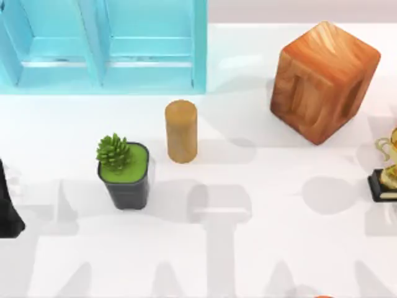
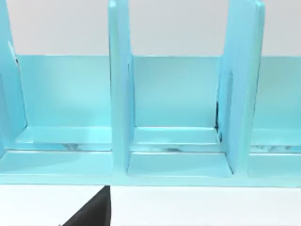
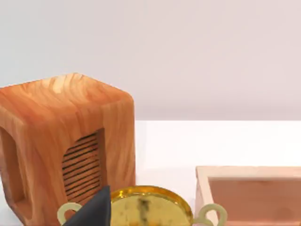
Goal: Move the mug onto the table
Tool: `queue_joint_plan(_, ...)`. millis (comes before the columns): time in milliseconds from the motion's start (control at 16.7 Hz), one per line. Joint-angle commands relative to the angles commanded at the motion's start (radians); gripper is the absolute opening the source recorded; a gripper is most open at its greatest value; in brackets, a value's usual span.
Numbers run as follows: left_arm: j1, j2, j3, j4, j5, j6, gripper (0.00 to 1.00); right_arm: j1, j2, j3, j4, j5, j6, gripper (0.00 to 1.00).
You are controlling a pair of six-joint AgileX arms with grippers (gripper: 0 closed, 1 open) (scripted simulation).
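Note:
The mug is out of view. The table (image 1: 248,248) is a wide, glossy white surface that spreads across the top view. My left arm (image 1: 7,205) is a dark shape at the table's left edge. A dark part of my left gripper (image 2: 91,212) shows in the left wrist view, facing the empty compartments of the turquoise shelf (image 2: 174,141). A dark part of my right gripper (image 3: 91,209) shows in the right wrist view, close in front of a gold trophy (image 3: 146,209).
The turquoise shelf unit (image 1: 105,49) stands at the back left. A tan wooden cylinder (image 1: 181,131) and a dark grey plant pot (image 1: 126,177) stand mid-left. A large wooden box (image 1: 322,81) sits back right, the trophy (image 1: 388,164) at the right edge, and a pale wooden tray (image 3: 249,193) beside it.

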Motion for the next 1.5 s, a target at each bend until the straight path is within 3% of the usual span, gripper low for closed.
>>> queue_joint_plan(240, 0.0, 0.0, 0.0, 0.0, 0.0, 0.0, 1.0, -0.013, 0.032, 0.031, -0.031, 0.0, -0.013, 1.0)
queue_joint_plan(480, 0.0, 0.0, 0.0, 0.0, 0.0, 0.0, 1.0, -0.081, 0.223, 0.21, -0.192, -0.001, -0.079, 1.0)
queue_joint_plan(1200, 0.0, 0.0, 0.0, 0.0, 0.0, 0.0, 1.0, -0.413, 1.339, 1.127, -0.981, -0.002, -0.406, 1.0)
queue_joint_plan(1500, 0.0, 0.0, 0.0, 0.0, 0.0, 0.0, 1.0, -0.513, 1.668, 1.401, -1.217, -0.002, -0.503, 1.0)
